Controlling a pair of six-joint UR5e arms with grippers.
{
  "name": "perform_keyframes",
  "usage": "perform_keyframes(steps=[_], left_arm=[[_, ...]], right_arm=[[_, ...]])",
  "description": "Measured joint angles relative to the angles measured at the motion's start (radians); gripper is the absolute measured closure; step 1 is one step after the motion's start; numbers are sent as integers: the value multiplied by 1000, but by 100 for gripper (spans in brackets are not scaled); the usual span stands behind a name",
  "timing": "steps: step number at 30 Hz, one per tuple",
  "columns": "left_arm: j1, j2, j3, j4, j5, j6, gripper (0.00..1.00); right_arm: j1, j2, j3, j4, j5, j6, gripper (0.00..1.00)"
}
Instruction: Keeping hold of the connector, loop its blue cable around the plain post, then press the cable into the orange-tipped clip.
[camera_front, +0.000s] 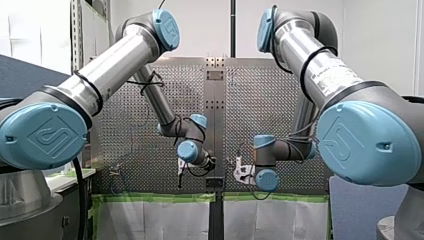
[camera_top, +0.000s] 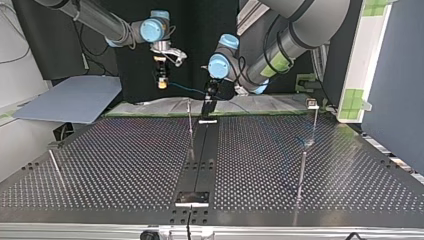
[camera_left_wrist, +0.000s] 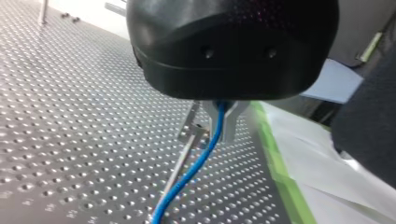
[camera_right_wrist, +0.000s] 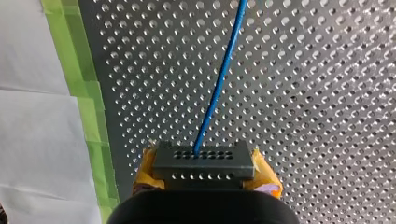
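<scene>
Front view: My left pincer (camera_front: 180, 172) and my right pincer (camera_front: 241, 172) hang near each other, either side of the middle strip of the perforated tabletop (camera_front: 145, 125). Their grip cannot be told from here. Green tape (camera_front: 150, 198) and white paper (camera_front: 165, 220) line the tabletop's edge.

Top view: My right pincer, at this view's left, hangs above the tabletop's far edge, yellow pads showing. The blue cable (camera_top: 187, 89) runs from it across to my left pincer, which sits lower, just beside a thin post (camera_top: 190, 122) near the middle strip. Other posts (camera_top: 302, 172) stand well apart towards both sides.

Left wrist view: My left pincer's metal fingers (camera_left_wrist: 232, 122) are pressed together on the blue cable, which passes between them and drops towards the tabletop. The thin post rises just beside them.

Right wrist view: My right pincer's yellow pads (camera_right_wrist: 145, 170) pinch the connector (camera_right_wrist: 203, 161), a dark block, from both sides. The blue cable leaves its face and stretches straight ahead over the tabletop.
</scene>
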Motion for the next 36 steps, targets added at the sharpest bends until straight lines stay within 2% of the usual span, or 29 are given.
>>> perform_keyframes(steps=[6,13,21,27,30,36], left_arm=[[-6,-1,3,22,-12,-20,99],[-10,-22,25,6,-16,-19,99],[-14,-83,75,-20,-16,-24,99],[-9,-95,113,-18,-13,-44,99],[-7,-96,129,-19,-7,-50,99],[-7,-113,150,-24,16,-76,99]], right_arm=[[-19,-1,0,-9,-4,1,100],[-38,-1,-3,-24,-24,3,100],[-47,0,-3,-25,-34,1,100],[-52,0,-4,-33,-36,-3,100],[-55,0,-4,-40,-37,-10,100],[-60,1,-5,-42,-35,-47,100]])
